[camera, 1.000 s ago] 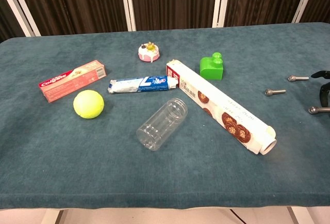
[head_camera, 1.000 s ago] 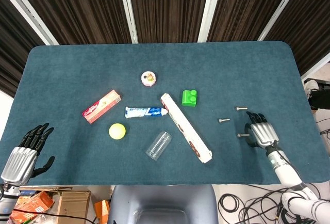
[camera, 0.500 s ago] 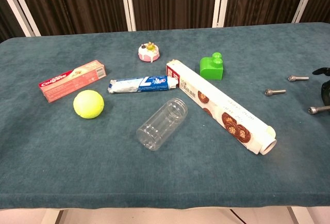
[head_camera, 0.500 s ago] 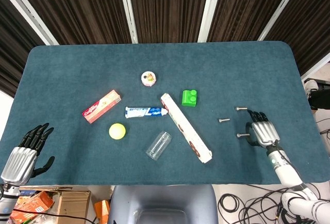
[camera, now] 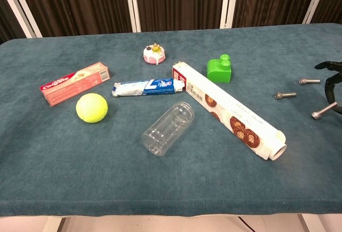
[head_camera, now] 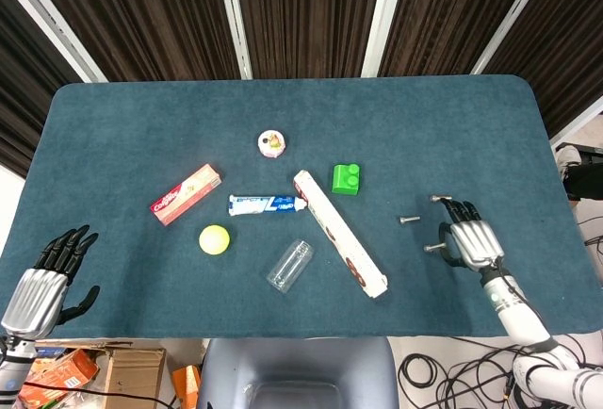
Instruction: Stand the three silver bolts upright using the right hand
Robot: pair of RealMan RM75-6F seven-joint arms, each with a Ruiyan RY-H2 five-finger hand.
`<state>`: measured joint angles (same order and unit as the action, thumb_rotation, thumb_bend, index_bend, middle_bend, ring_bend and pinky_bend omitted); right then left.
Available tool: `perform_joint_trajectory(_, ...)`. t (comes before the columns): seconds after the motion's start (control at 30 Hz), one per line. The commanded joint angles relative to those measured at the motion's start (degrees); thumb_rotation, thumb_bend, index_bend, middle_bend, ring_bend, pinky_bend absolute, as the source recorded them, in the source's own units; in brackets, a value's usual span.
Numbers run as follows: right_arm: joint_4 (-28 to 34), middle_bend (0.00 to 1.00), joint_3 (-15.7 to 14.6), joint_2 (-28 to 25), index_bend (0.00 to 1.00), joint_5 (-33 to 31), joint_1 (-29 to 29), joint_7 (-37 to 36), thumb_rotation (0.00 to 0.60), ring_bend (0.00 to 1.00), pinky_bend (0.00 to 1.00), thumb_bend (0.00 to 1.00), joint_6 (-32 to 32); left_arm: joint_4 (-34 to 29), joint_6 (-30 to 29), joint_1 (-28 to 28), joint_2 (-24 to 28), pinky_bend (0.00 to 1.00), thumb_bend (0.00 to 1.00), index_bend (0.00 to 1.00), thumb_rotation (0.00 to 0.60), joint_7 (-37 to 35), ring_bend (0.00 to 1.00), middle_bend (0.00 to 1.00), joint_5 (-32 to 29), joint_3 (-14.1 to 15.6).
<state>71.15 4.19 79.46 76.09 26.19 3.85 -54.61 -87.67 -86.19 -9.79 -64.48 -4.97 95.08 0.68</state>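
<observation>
Bolts are the business, and none of the three stands yet: the near bolt [camera: 324, 110] only touches the thumb [camera: 327, 79] of the right hand [head_camera: 468, 239], its head tipped down toward the surface [head_camera: 141, 126] and its shank angled up, while the middle bolt [camera: 285, 95] and far bolt [camera: 309, 81] lie flat just beside it. To finish this one well, I'd judge the hand should pinch it, roll the shank up to vertical over a bare patch, set the wide head square on the cloth, ease the pinch apart slowly, and keep clear of the two lying bolts so they don't roll. The soft nap may let it topple if released tilted. Off at the near corner the left hand [head_camera: 42, 282] holds nothing, fingers spread. As for writing, the red box [camera: 75, 83] and the tube [camera: 148, 86] look like toothpaste packaging; the red box says Colgate, but the tube's lettering is too small to read; the long box [camera: 230, 111] shows cookie pictures, with no print I can make out.
</observation>
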Motion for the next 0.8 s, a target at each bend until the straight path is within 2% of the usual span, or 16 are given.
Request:
perform_joint_trajectory(0.03, 0.19, 0.00, 0.10, 0.22, 0.55, -0.18, 0.21, 0.32, 0.600, 0.00, 0.03, 0.34, 0.17, 0.02, -0.12, 0.06, 0.04, 0.12, 0.36, 0.00, 0.600, -0.11, 0.00, 0.00, 0.05, 0.01)
perform_joint_trajectory(0.37, 1.94, 0.00, 0.31, 0.19, 0.54, -0.23, 0.83, 1.55, 0.600, 0.00, 0.03, 0.34, -0.09, 0.06, -0.18, 0.09, 0.13, 0.12, 0.36, 0.00, 0.600, -0.41, 0.00, 0.00, 0.19, 0.11)
perform_joint_trajectory(0.8, 5.75, 0.00, 0.32, -1.15, 0.41, -0.11, 0.54, 3.22, 0.600, 0.00, 0.03, 0.34, -2.02, 0.06, -0.52, 0.23, 0.23, 0.12, 0.36, 0.00, 0.600, -0.51, 0.00, 0.00, 0.33, 0.11)
